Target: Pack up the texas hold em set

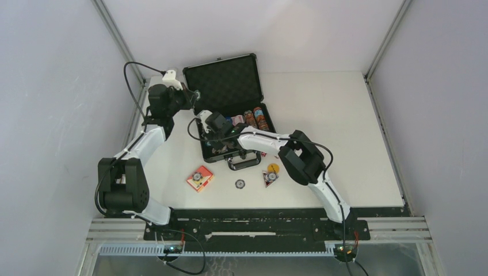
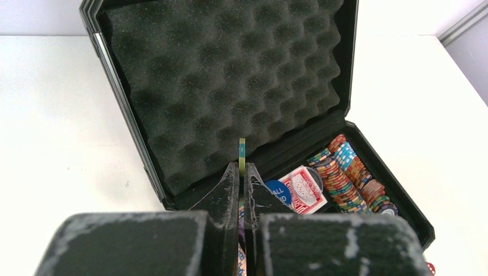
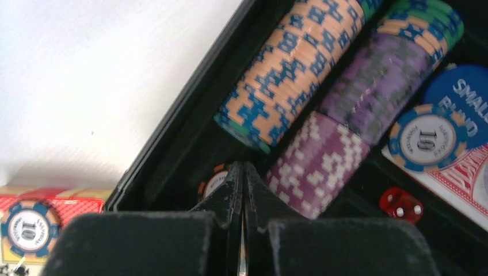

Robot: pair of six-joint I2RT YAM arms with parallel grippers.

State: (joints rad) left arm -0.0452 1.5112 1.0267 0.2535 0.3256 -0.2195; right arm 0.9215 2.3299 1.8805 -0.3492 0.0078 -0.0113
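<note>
The black briefcase stood open at the table's far left-centre, with chip rows lying in its base. The right gripper, jaws pressed together, sat inside beside them. The left gripper pinched a poker chip edge-on before the lid. A red card box lay on the table nearby.

We see the case at upper centre, chips in its right half; below it on the table lie a card box, then a chip rightward.
</note>
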